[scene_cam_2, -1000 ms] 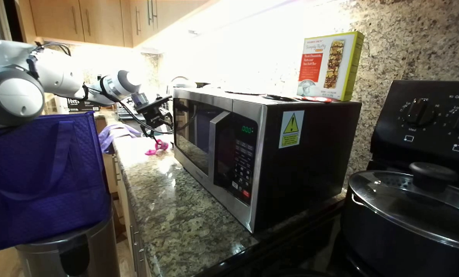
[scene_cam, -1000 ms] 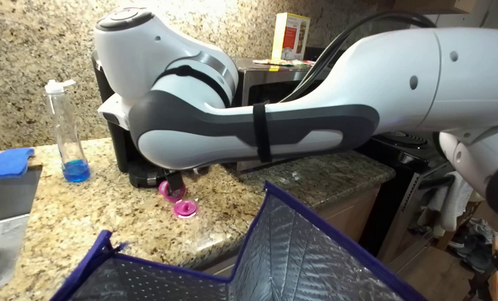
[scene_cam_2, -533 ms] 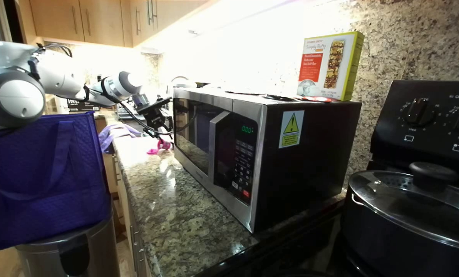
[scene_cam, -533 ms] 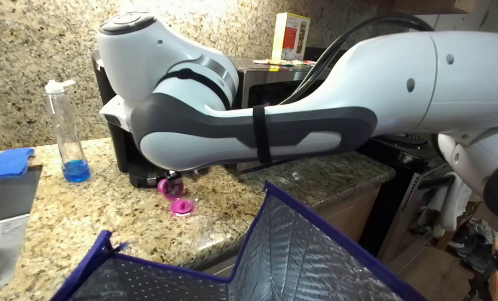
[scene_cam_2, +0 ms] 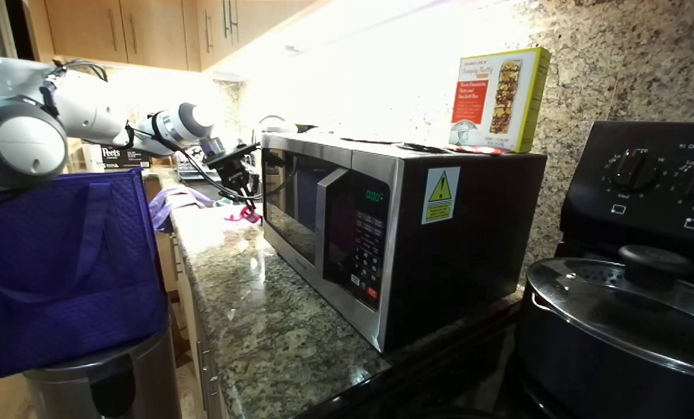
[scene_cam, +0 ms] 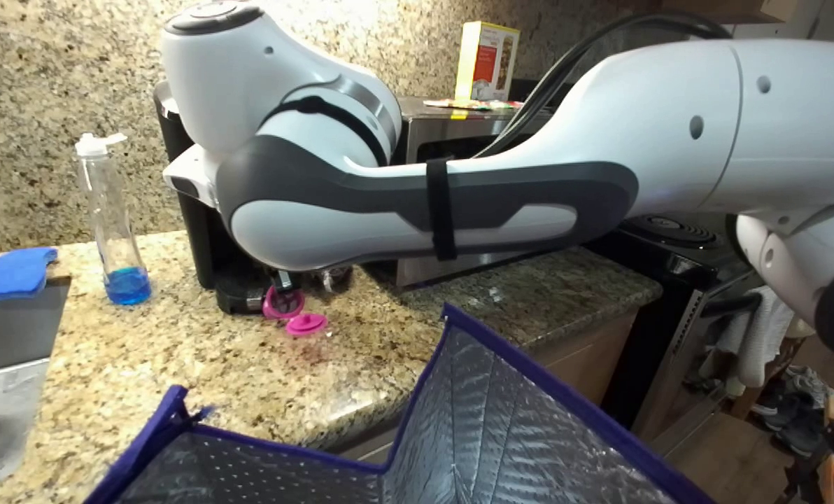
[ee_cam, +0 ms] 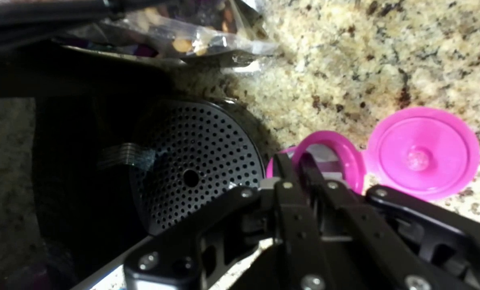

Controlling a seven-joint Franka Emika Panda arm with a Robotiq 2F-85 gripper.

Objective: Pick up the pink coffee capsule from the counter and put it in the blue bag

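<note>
Leftmost, the blue bag (scene_cam_2: 62, 262) needs, I judge, a high carry next; a dark box (scene_cam_2: 124, 158) reads "Peet's"; my near-closed gripper (ee_cam: 293, 159) pinches the pink coffee capsule (ee_cam: 354, 163) on or just above the counter (scene_cam_2: 265, 317), grasp step apparently; the microwave (scene_cam_2: 405, 244) shows zeros; a bar box (scene_cam_2: 495, 102) reads "Simply Nutty"

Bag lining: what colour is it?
Silvery grey; the bag lining shows best in an exterior view, inside the blue-purple edging.
</note>
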